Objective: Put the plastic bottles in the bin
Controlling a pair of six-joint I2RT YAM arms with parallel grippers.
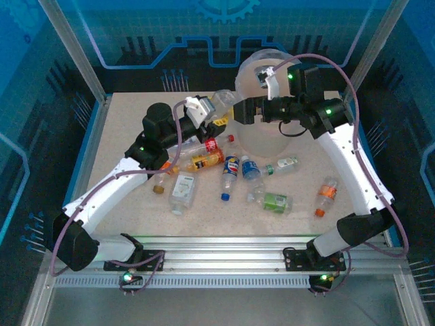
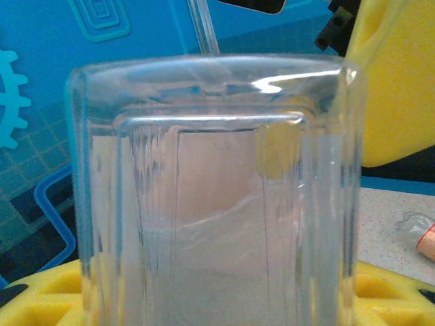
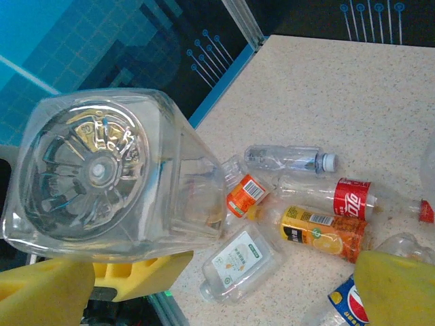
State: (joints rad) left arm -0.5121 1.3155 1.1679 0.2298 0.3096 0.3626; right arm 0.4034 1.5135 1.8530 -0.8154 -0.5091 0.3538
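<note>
Clear, unlabelled square-sided bottle (image 3: 102, 176), empty, clamped in the narrowly set left gripper (image 1: 200, 109) and held above the table (image 1: 129, 129), just beside the bin (image 1: 265, 139) at the far edge. The right gripper (image 1: 246, 111) stands at full spread close to the held bottle, its yellow fingers (image 3: 394, 288) gripping nothing. The bin's contents cannot be made out.

Lying loose on the table:
- Red-label bottle (image 3: 353, 200) with white script.
- Orange-label bottle (image 3: 319, 234) picturing an orange slice.
- Blue-label bottle (image 3: 346, 305) with a red, white and blue roundel.
- Flat clear bottle (image 3: 238, 261) with a white label and a green mark.
- Green-label bottle (image 1: 275, 202), close beside a blue-label bottle.
</note>
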